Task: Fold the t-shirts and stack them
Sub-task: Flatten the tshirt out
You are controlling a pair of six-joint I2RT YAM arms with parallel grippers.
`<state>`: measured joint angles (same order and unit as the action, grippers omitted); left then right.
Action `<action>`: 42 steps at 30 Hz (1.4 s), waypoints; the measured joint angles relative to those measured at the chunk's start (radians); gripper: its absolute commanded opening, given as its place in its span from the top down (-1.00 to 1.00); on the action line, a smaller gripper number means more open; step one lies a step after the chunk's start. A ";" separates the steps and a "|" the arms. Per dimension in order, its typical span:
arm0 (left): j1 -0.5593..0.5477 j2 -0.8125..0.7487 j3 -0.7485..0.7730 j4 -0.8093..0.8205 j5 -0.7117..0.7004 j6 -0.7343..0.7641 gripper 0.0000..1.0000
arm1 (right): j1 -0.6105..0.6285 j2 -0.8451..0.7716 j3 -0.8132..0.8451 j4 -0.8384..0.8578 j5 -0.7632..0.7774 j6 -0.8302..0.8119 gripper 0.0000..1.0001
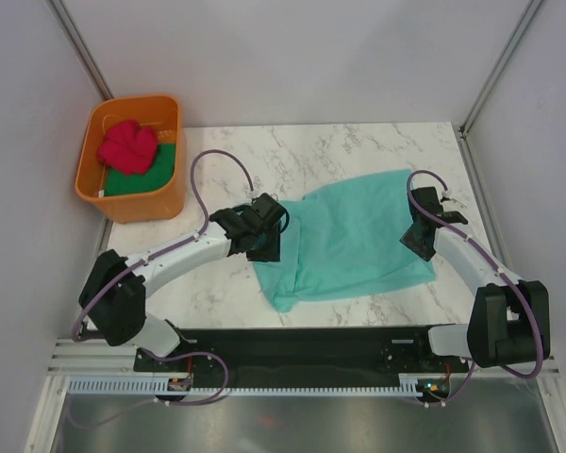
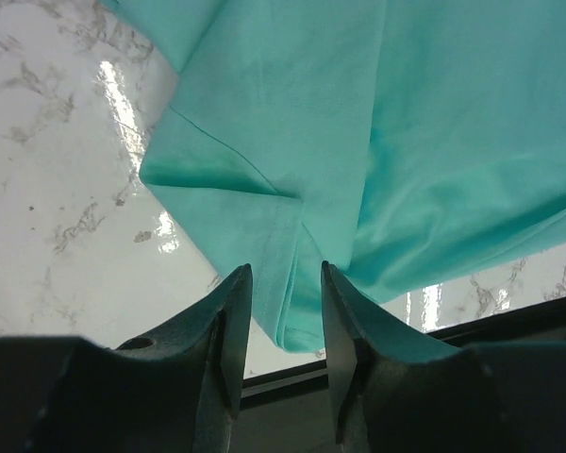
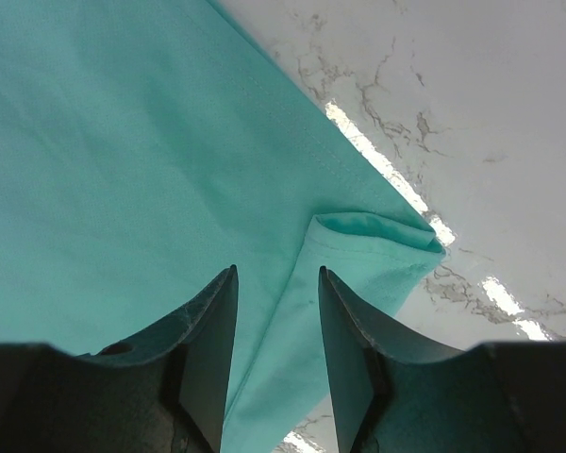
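Note:
The teal t-shirt [image 1: 354,236] lies spread and partly folded on the marble table. My left gripper [image 1: 264,236] is open over its left edge, and in the left wrist view a folded sleeve [image 2: 264,208] lies between and beyond the fingers of my left gripper [image 2: 285,311]. My right gripper [image 1: 423,234] is open over the shirt's right edge. In the right wrist view a folded sleeve [image 3: 368,255] lies under my open right gripper [image 3: 277,321]. The pinkish-red t-shirt [image 1: 129,146] lies crumpled on the dark green t-shirt [image 1: 141,179] in the orange tub.
The orange tub [image 1: 137,203] stands at the table's back left corner. The marble table [image 1: 340,151] ends at a black strip along its front edge [image 1: 302,335]. Grey walls close in the left, the back and the right.

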<state>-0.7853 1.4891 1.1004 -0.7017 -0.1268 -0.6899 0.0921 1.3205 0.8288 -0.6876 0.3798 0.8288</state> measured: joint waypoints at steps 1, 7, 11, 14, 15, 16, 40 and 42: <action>-0.005 0.010 -0.003 0.003 0.010 0.000 0.14 | 0.000 0.000 0.000 0.000 0.000 -0.003 0.04; -0.026 0.087 -0.010 0.023 0.044 0.000 0.11 | 0.000 0.000 0.000 0.003 -0.001 -0.013 0.04; -0.032 0.130 -0.010 0.030 0.052 0.000 0.09 | 0.000 0.000 0.000 0.003 0.000 -0.014 0.04; -0.035 0.167 -0.010 0.033 0.051 0.000 0.09 | 0.000 0.000 0.000 0.004 -0.001 -0.014 0.04; -0.035 0.174 -0.010 0.034 0.051 0.000 0.09 | 0.000 0.000 0.000 0.004 0.000 -0.014 0.04; -0.035 0.183 -0.010 0.036 0.050 0.000 0.09 | 0.000 0.000 0.000 0.005 0.000 -0.014 0.04; -0.035 0.219 0.031 0.034 -0.029 0.035 0.96 | -0.002 0.000 -0.004 0.015 0.003 -0.018 0.03; -0.035 0.163 0.030 0.028 -0.029 0.034 0.95 | -0.012 0.000 -0.004 0.005 0.008 -0.013 0.03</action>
<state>-0.8204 1.6520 1.1301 -0.6735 -0.1555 -0.6556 0.0803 1.3201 0.8249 -0.6823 0.3882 0.8154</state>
